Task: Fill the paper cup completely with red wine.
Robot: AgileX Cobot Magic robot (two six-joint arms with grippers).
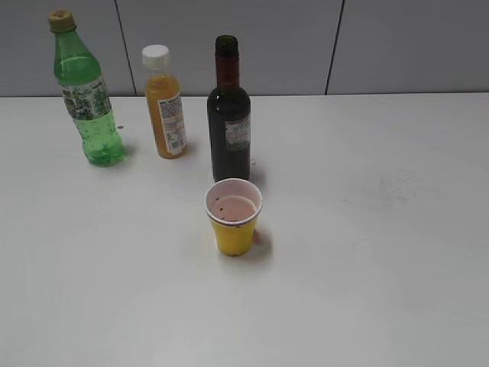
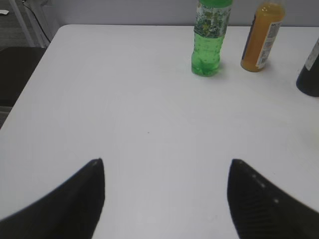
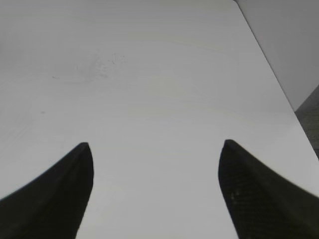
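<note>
The yellow paper cup [image 1: 234, 216] stands upright near the middle of the white table, its whitish-pink inside showing with a few dark specks and no dark liquid. The dark green wine bottle [image 1: 228, 115] with maroon neck foil and grey label stands upright just behind it, open at the top; its edge shows at the right of the left wrist view [image 2: 309, 74]. Neither gripper shows in the exterior view. My left gripper [image 2: 166, 162] is open and empty over bare table, well short of the bottles. My right gripper [image 3: 156, 144] is open and empty over bare table.
A bright green plastic soda bottle [image 1: 85, 90] stands at the back left, also in the left wrist view [image 2: 208, 37]. An orange juice bottle [image 1: 164, 103] with white cap stands between it and the wine, also seen by the left wrist [image 2: 261, 36]. The table's right edge [image 3: 271, 69] is near my right gripper.
</note>
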